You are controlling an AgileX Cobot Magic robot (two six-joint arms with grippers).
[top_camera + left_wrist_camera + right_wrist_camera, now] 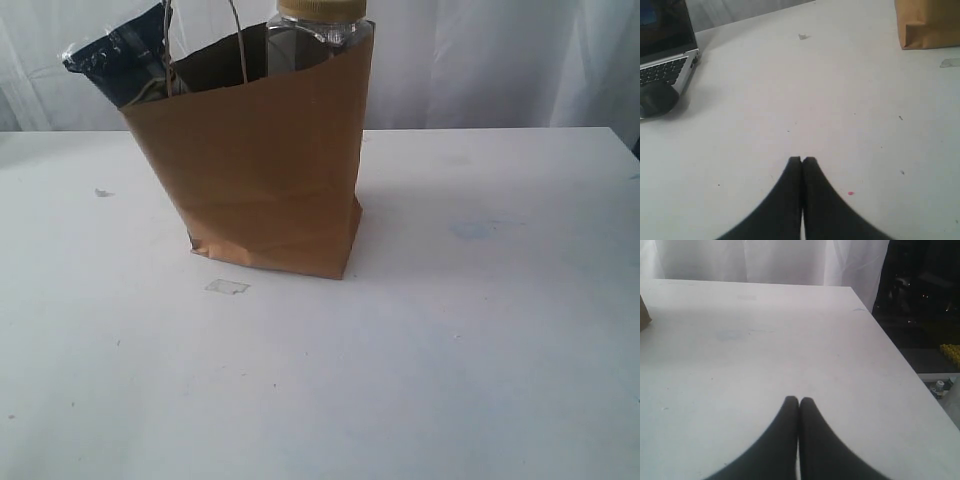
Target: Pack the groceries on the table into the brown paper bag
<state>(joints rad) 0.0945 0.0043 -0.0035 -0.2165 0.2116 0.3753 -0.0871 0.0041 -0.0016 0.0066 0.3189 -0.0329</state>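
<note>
- Exterior view: a smudged white counter runs back to a white curtain. The brown paper bag stands upright left of centre and hides most of its load; a yellow-lidded jar and a navy packet poke out.
- Left wrist view: the left jaws are pressed together over the counter. A laptop is cut off at the frame edge.
- Right wrist view: the right jaws are pressed together. The room beyond the counter's edge is dark and unclear.

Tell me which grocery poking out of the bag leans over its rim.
The navy packet, tilting out over the brown paper bag; the yellow-lidded jar stands upright.
</note>
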